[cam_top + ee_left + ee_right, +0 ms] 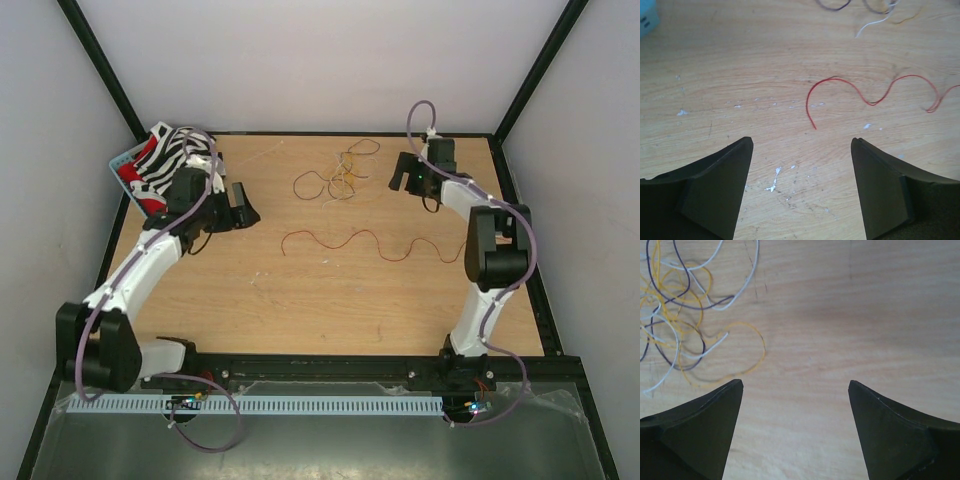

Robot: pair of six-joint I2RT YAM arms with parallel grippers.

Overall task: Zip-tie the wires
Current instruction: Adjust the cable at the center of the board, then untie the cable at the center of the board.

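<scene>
Gaping wide, the left tool (802,142) holds nothing; its dark fingers (715,190) hang over bare wood, with one end of a wavy red wire (870,99) lying just beyond them. The right tool (796,384) is spread equally wide and empty, near a tangle (680,315) of yellow, white and dark purple wires at the left of its view. Only the overhead view shows both arms together. There the tangle lies mid-desk toward the far edge, and the red wire lies nearer, between the arms and apart from the tangle. That view alone shows a zebra-striped cloth (175,150) in a blue basket (122,160) at the far left corner. The wooden desk (300,310) carries white specks (772,187); white walls (300,60) and black frame posts (97,60) enclose it.
</scene>
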